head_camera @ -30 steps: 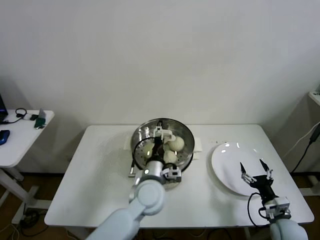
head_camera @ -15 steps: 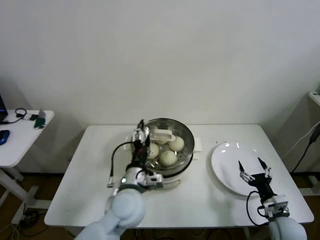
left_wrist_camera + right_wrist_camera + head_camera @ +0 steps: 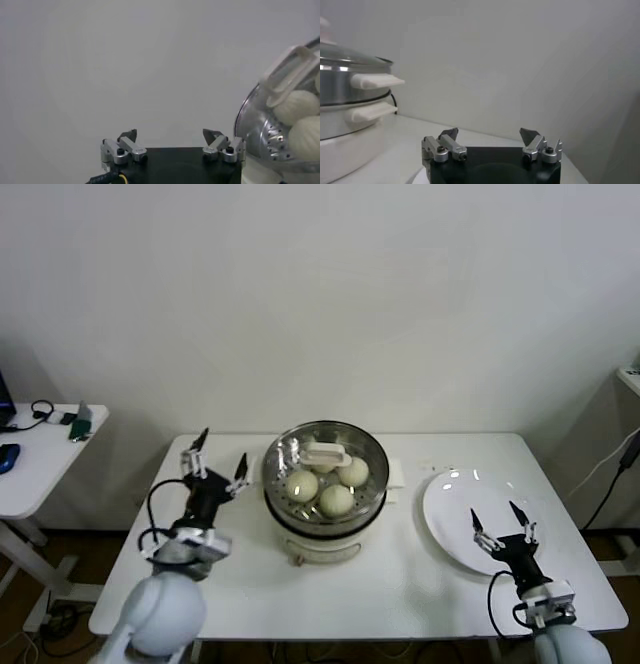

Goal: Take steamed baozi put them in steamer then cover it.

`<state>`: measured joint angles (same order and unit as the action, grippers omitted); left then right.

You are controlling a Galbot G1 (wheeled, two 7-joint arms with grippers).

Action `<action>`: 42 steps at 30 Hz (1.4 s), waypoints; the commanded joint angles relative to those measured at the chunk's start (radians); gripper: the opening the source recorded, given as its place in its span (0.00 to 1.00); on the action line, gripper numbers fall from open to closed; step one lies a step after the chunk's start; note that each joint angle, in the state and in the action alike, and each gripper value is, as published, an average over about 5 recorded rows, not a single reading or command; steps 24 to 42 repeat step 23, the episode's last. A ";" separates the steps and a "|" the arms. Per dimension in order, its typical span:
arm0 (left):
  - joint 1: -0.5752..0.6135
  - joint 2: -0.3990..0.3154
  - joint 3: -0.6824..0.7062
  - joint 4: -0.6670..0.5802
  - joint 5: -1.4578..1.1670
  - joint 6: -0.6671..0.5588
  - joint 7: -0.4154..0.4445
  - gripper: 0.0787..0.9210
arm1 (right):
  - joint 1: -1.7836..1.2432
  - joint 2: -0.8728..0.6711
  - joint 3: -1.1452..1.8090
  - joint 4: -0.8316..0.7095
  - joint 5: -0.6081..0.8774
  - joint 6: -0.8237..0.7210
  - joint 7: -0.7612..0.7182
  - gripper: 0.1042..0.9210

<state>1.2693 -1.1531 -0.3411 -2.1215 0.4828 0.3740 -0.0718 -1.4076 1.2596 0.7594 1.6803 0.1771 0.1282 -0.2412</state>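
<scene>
With the cover (image 3: 325, 456) seated on the steamer (image 3: 324, 509) over the baozi (image 3: 336, 499), the left gripper (image 3: 214, 469), jaws released, should retreat clear of the rim, the right gripper (image 3: 502, 527) released above the plate (image 3: 450, 494).

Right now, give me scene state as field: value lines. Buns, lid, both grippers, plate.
baozi: steamed baozi inside the steamer, at least three visible through the glass
lid: cover seated on the steamer, white handle on top
left gripper: left gripper open, empty, beside the steamer on its left, clear of it
right gripper: right gripper open, empty, over the plate's near edge
plate: white plate bare, right of the steamer
table: white table
</scene>
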 commanded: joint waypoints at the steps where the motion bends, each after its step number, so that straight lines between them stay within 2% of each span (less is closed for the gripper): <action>1: 0.253 -0.138 -0.308 0.147 -0.538 -0.466 -0.051 0.88 | -0.030 0.005 -0.010 0.034 0.029 0.005 0.000 0.88; 5: 0.278 -0.169 -0.304 0.229 -0.559 -0.529 -0.037 0.88 | -0.034 0.005 -0.020 0.040 0.034 0.014 0.000 0.88; 9: 0.285 -0.176 -0.294 0.261 -0.551 -0.559 -0.031 0.88 | -0.028 0.003 -0.031 0.040 0.036 0.019 0.000 0.88; 42: 0.293 -0.178 -0.281 0.280 -0.541 -0.581 -0.036 0.88 | -0.023 0.007 -0.063 0.041 0.023 0.028 0.001 0.88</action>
